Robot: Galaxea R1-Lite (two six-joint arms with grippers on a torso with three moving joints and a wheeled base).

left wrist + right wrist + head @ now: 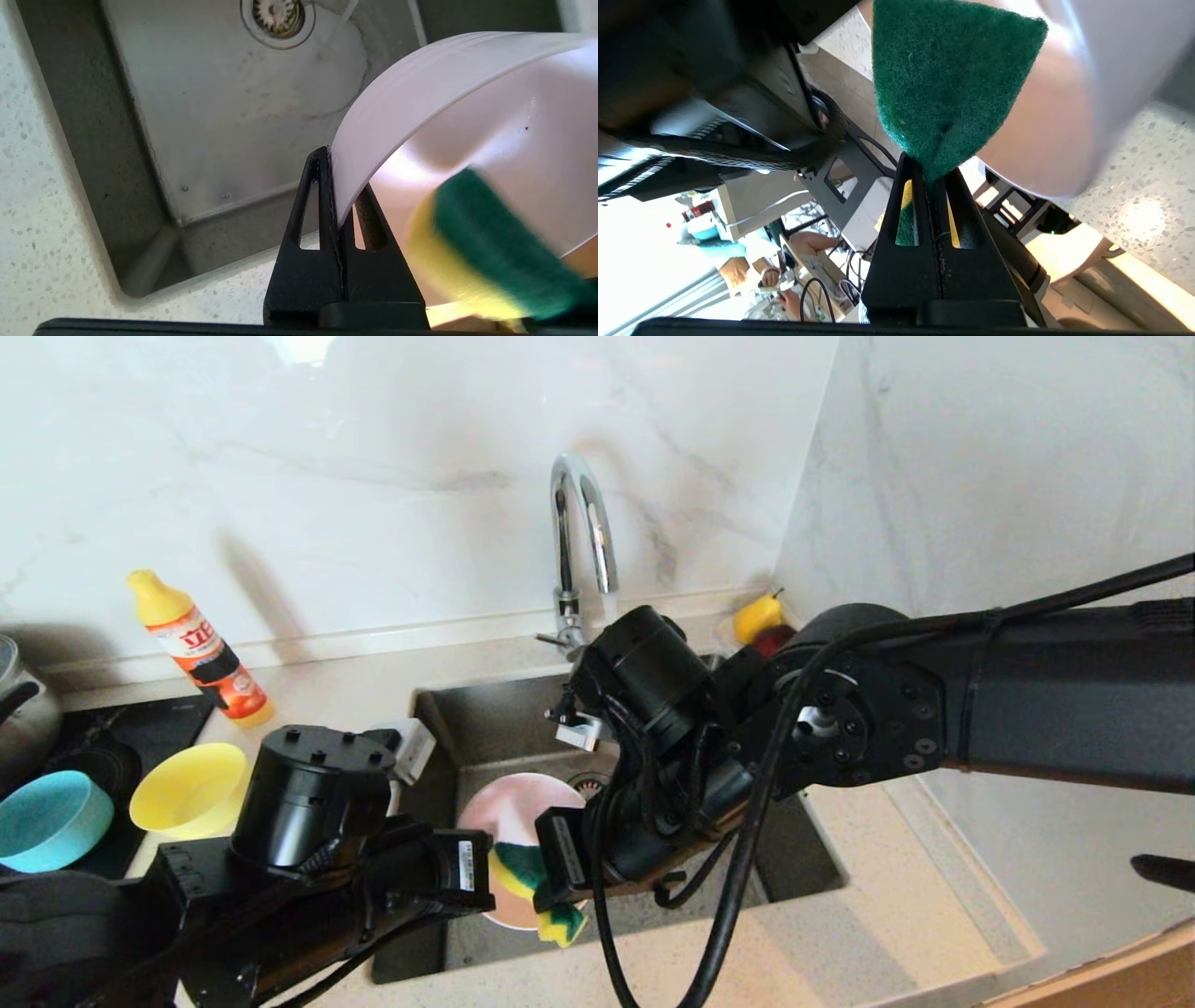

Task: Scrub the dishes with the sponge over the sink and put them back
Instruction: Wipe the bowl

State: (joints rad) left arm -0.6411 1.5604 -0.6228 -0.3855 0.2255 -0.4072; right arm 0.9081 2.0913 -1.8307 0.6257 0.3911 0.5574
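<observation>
Over the near edge of the sink, the left gripper is closed on the rim of the pale pink bowl, and the right gripper, closed on the sponge, presses its green face inside the bowl, toward the left gripper.

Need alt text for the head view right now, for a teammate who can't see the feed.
Over the sink, the left gripper holds the pale pink bowl by its rim while the right gripper presses the sponge into it. The yellow bowl and teal-blue bowl wait left of the sink.
</observation>
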